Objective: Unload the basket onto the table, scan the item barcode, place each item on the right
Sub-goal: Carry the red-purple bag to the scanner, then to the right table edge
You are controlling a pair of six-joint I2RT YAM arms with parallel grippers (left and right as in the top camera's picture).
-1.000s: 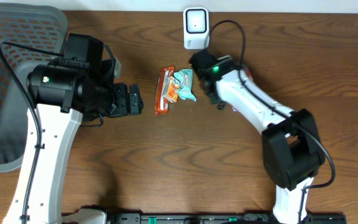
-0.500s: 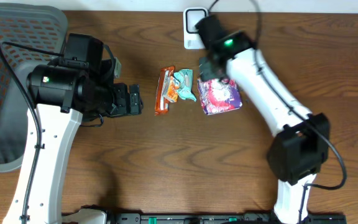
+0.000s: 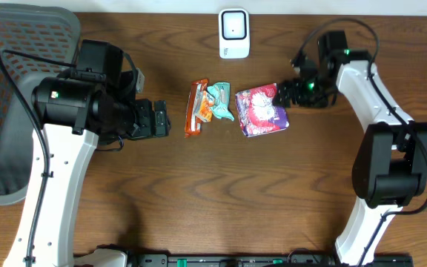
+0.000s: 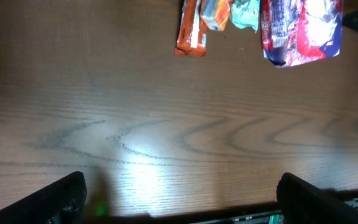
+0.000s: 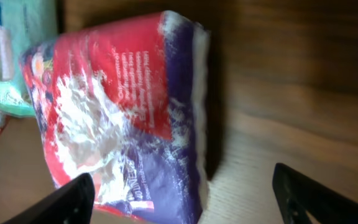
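The brown wood tabletop (image 3: 199, 200) takes up most of the overhead view, with a broad bare stretch across its near half and more free room to the right of the things. A grey mesh basket (image 3: 6, 81) overhangs the far left edge, and the left arm (image 3: 58, 148) stands in front of it, reaching toward the centre. The right arm (image 3: 369, 81) bends in from the right side. The pouch (image 3: 262, 111) lies flat a little right of centre, near the far edge, below and to the right of the white scanner (image 3: 233, 33) and apart from it. It is a glossy, crinkled bag, red over purple, with white splashes, small white lettering and a pale sealed seam along one side. Just beside its left edge lies a teal packet (image 3: 219, 101), whether touching I cannot tell, and against that an orange bar (image 3: 196, 109). The left fingers (image 4: 61, 196) are spread wide over bare wood, well short of the bar. The right fingers (image 5: 316, 193) are also spread, at the pouch's right edge, pinching nothing.
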